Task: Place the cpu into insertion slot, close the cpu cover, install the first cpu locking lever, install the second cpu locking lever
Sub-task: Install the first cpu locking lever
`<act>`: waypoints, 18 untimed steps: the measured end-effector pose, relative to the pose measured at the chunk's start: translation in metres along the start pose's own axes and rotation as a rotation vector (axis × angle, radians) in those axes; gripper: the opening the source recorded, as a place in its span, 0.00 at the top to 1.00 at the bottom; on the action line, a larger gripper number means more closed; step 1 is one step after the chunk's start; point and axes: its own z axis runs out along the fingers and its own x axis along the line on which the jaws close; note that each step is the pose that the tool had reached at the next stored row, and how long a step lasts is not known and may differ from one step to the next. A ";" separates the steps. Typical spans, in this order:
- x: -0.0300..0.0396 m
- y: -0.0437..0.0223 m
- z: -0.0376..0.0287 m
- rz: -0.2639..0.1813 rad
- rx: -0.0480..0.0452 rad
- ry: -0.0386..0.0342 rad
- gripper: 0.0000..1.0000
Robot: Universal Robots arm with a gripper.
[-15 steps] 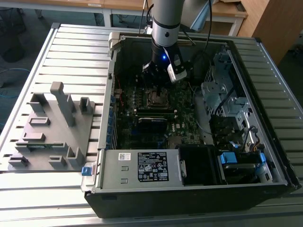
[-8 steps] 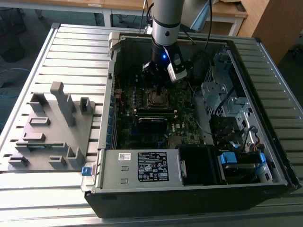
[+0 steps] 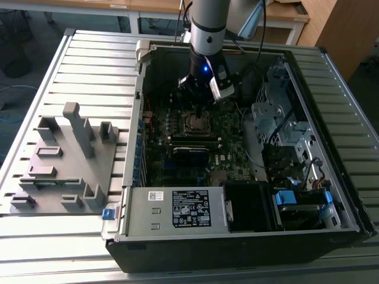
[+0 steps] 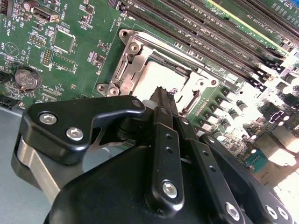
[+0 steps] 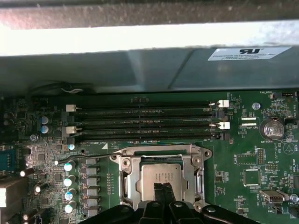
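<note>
The small flat silver-grey square cpu (image 5: 161, 173) already sits in the silver-rimmed square insertion slot (image 5: 122, 164), the thin silvery windowed cpu cover (image 5: 188, 177) apparently lowered around it (the levers' state is unclear), while the black pincer (image 5: 163, 186), tips pressed together and empty, hovers at its top.

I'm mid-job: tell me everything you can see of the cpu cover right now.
The cpu cover, a thin silvery metal frame plate with a large square window, lies flat amid the green circuit board, beside the long black memory slots. The dull grey square cpu shows through its window. The black gripper, fingers together, stands over the window's edge; whether it touches the cover cannot be told.
</note>
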 end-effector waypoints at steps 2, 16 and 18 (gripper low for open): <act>0.0000 0.0000 0.0000 0.000 -0.0004 -0.0002 0.90; 0.0000 0.0001 -0.0011 0.000 -0.0002 -0.0001 0.90; 0.0000 0.0000 -0.0018 0.000 0.0002 0.0001 0.90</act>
